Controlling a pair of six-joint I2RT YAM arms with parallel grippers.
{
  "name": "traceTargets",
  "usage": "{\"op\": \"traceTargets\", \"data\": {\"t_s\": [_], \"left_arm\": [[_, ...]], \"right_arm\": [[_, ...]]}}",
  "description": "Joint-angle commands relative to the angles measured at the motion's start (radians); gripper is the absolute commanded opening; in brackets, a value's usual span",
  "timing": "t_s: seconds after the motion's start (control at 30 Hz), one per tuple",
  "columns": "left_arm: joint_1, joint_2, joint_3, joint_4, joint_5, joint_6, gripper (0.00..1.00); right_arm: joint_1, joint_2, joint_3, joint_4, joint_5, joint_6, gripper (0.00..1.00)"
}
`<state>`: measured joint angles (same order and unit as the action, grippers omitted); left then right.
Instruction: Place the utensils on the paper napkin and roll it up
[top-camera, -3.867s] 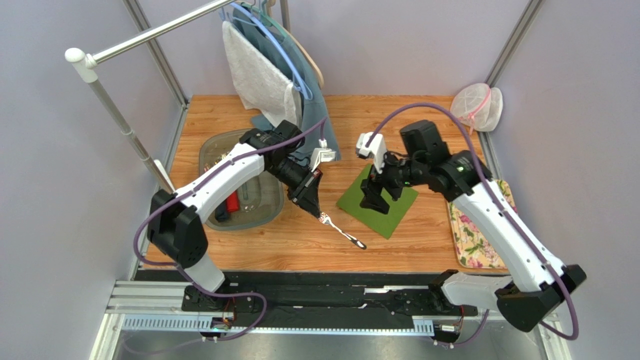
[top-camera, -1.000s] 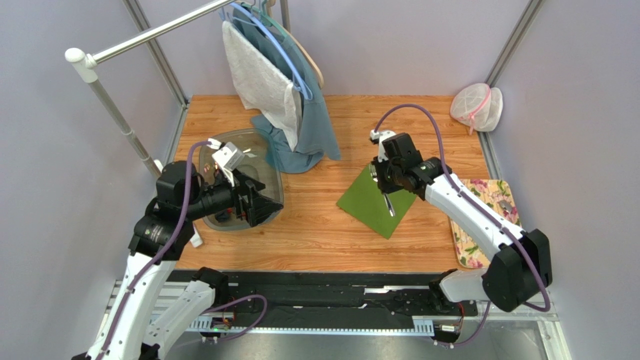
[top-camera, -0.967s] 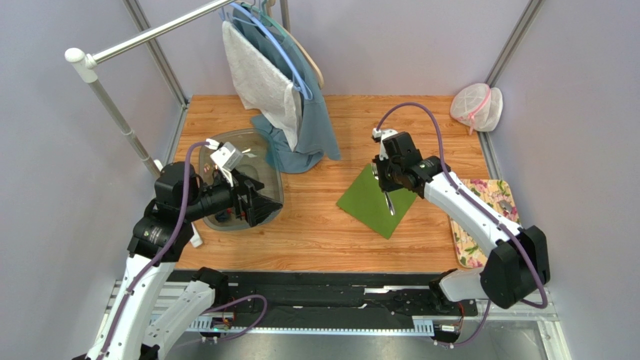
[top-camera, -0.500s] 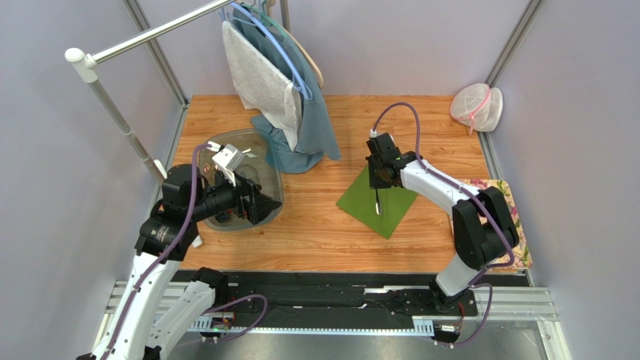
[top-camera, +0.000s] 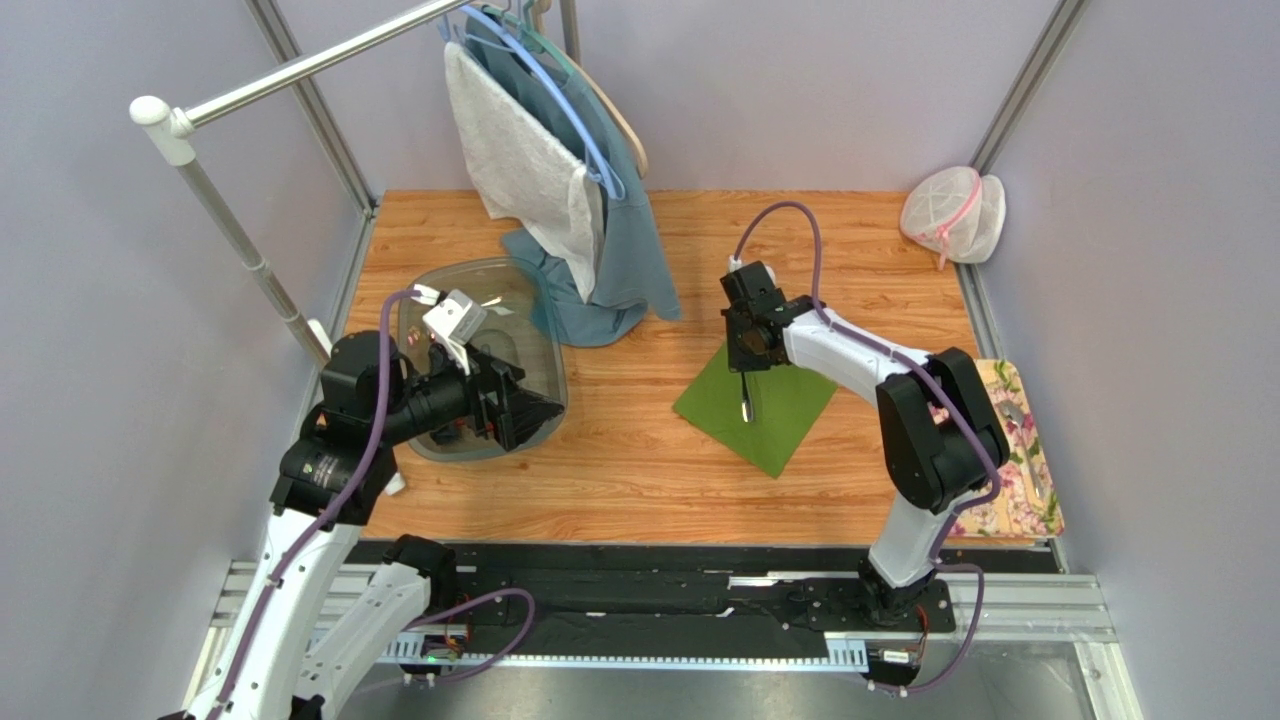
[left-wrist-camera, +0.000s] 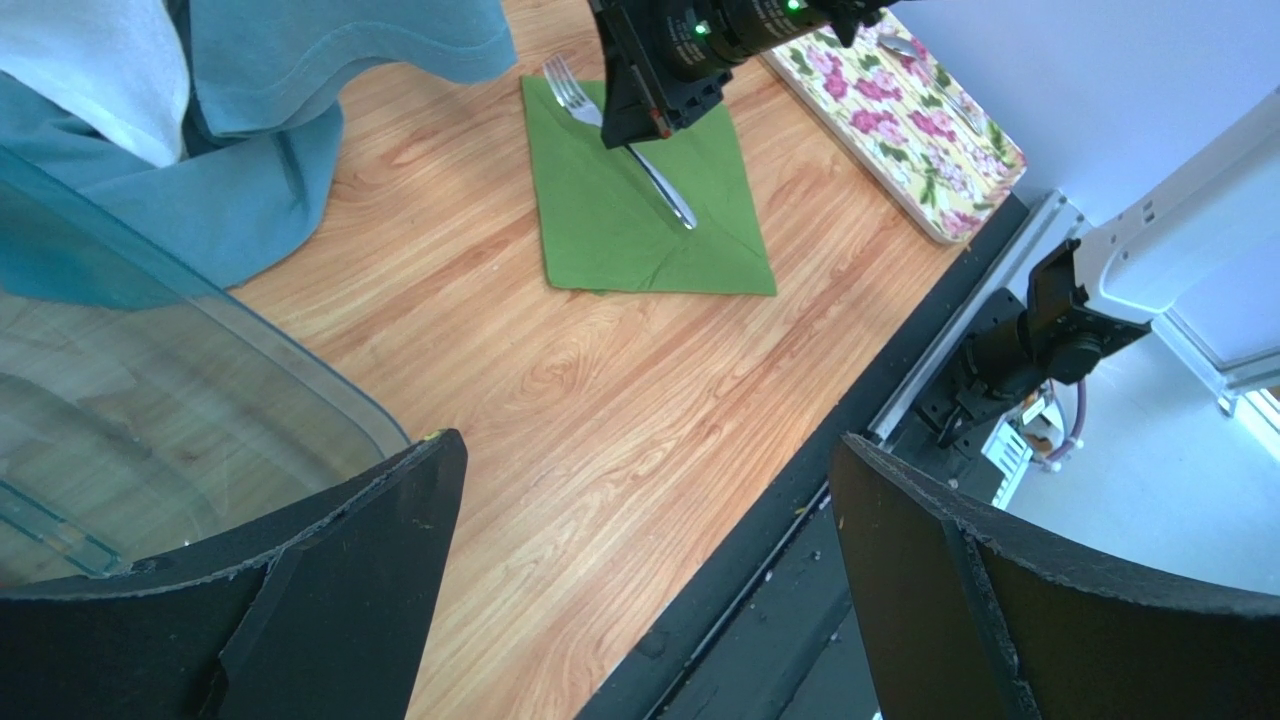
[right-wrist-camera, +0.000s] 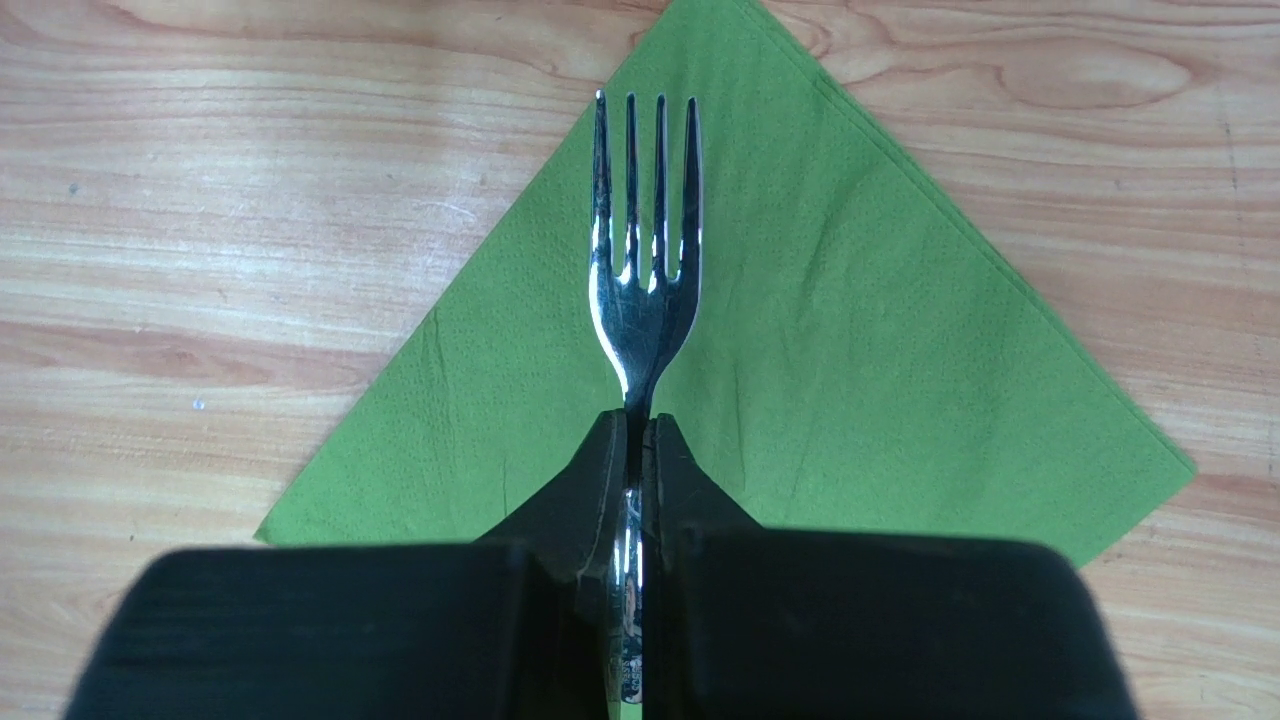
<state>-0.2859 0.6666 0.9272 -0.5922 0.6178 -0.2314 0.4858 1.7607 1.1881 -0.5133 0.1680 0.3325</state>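
The right gripper (right-wrist-camera: 633, 435) has its jaws pinching the fork (right-wrist-camera: 646, 300), whose long axis is over the paper napkin (right-wrist-camera: 842, 345), tines toward a corner; the left gripper (left-wrist-camera: 646, 450) has its jaws spread.

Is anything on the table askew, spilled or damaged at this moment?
Nothing stands out. The paper napkin lies flat and untorn, and the fork runs straight along its diagonal, clamped in the right gripper. Nothing is spilled.
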Motion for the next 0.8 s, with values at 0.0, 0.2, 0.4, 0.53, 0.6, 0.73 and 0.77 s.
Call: {"op": "traceTargets", "data": {"t_s": [0.0,0.2,0.4,0.53,0.6,0.73,0.77], "left_arm": [[0.007,-0.015,0.004,0.012,0.010,0.018,0.99],[0.007,-0.015,0.007,-0.003,-0.001,0.026,0.99],[0.008,-0.007,0.010,-0.004,-0.001,0.024,0.99],[0.008,-0.001,0.016,-0.009,-0.004,0.029,0.99],[0.008,0.001,0.016,-0.011,-0.003,0.029,0.99],[0.008,0.005,0.013,-0.008,-0.001,0.027,0.99],[0.008,0.007,0.015,-0.006,-0.001,0.029,0.99]], "right_arm": [[-0.001,0.032,0.057,0.019,0.033,0.003,0.02],[0.000,0.066,0.080,0.007,0.010,-0.009,0.04],[0.002,0.095,0.103,-0.008,-0.007,-0.013,0.05],[0.000,0.103,0.108,-0.010,-0.001,-0.013,0.06],[0.000,0.106,0.111,-0.013,0.004,-0.009,0.07],[0.000,0.103,0.107,-0.014,-0.001,-0.012,0.08],[0.000,0.103,0.105,-0.016,-0.002,-0.012,0.09]]}}
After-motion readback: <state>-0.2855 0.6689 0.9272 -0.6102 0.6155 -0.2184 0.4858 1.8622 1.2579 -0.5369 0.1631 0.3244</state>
